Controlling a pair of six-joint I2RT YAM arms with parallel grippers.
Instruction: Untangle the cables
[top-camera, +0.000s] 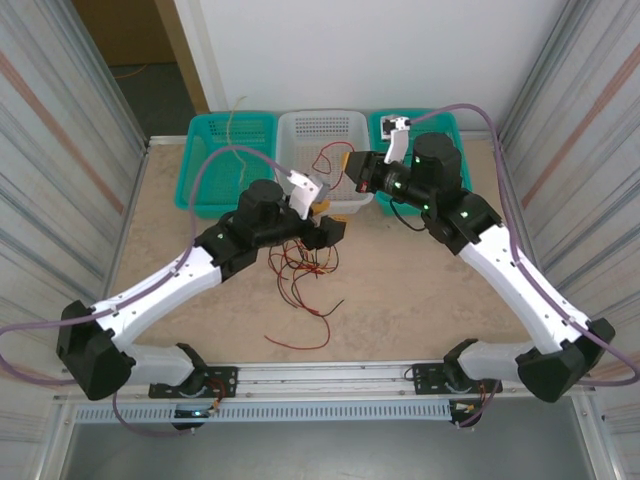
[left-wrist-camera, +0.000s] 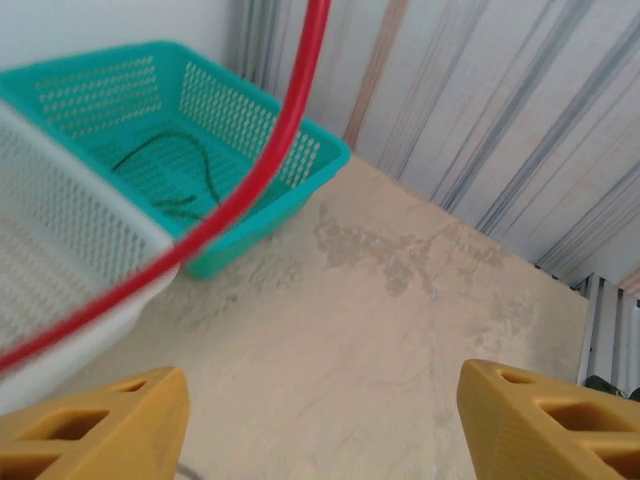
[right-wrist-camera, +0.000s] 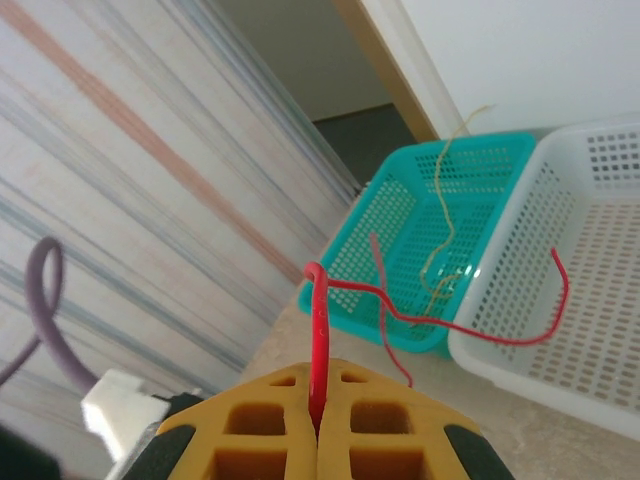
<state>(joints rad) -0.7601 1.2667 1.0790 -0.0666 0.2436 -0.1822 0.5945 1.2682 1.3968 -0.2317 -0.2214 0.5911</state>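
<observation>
A robotics lab: striped curtains (top-camera: 50, 130) fence the table (top-camera: 400, 300), left arm (top-camera: 160, 290) and right arm (top-camera: 510, 270) bolted to its rail (top-camera: 330, 372).

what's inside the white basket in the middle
A red cable loops in the white basket; its near part is covered by the left arm and right arm, hiding anything there.

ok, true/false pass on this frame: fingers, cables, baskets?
1. The right fingers are shut on a thin red wire. True.
2. The left fingers clamp a cable. False: they stand apart with nothing between them.
3. The white perforated plastic basket sits between the left teal plastic basket and the right teal plastic basket. True.
4. The pale tan cable lies in the white basket. False: it lies in the left teal one.
5. A tangle of red and black cables lies on the beige table. True.
</observation>
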